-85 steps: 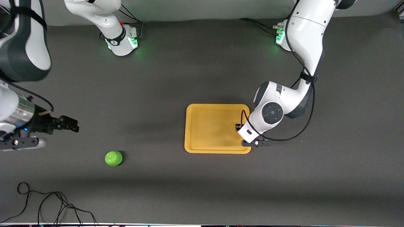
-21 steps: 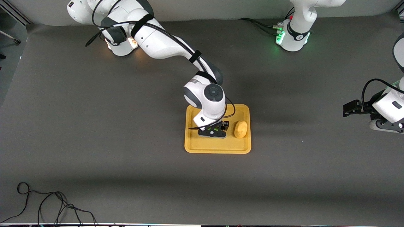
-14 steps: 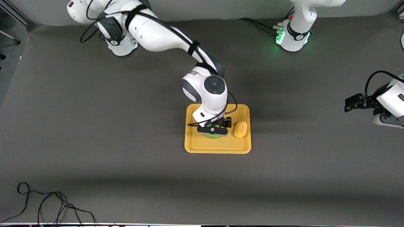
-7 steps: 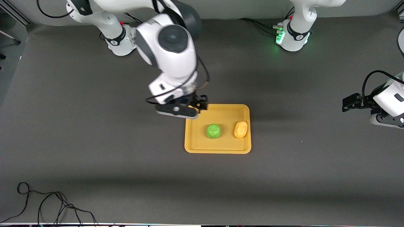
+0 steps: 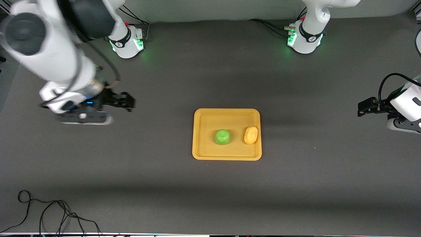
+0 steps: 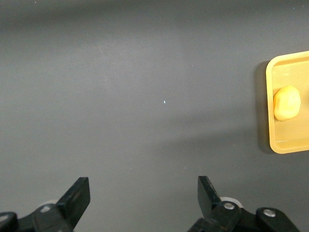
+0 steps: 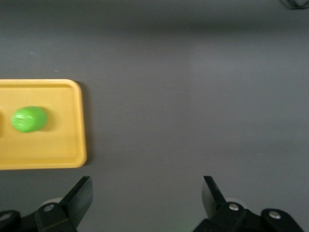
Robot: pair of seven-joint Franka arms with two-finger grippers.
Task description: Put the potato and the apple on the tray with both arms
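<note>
The green apple [image 5: 222,137] and the yellow-orange potato [image 5: 251,135] lie side by side on the yellow-orange tray [image 5: 204,153] at mid-table, the potato toward the left arm's end. The apple also shows in the right wrist view [image 7: 29,119], on the tray [image 7: 67,154]. The potato shows in the left wrist view [image 6: 287,102], on the tray [image 6: 271,140]. My right gripper [image 5: 126,100] is open and empty over bare table toward the right arm's end. My left gripper [image 5: 363,109] is open and empty over bare table at the left arm's end.
The table is covered with a dark grey mat. A black cable [image 5: 49,214] lies coiled at the near corner at the right arm's end. The two arm bases [image 5: 126,44] [image 5: 304,39] stand along the table edge farthest from the front camera.
My right gripper let go of the apple on the tray, rose and swung away toward the right arm's end. The left gripper moved back from the tray to its end.
</note>
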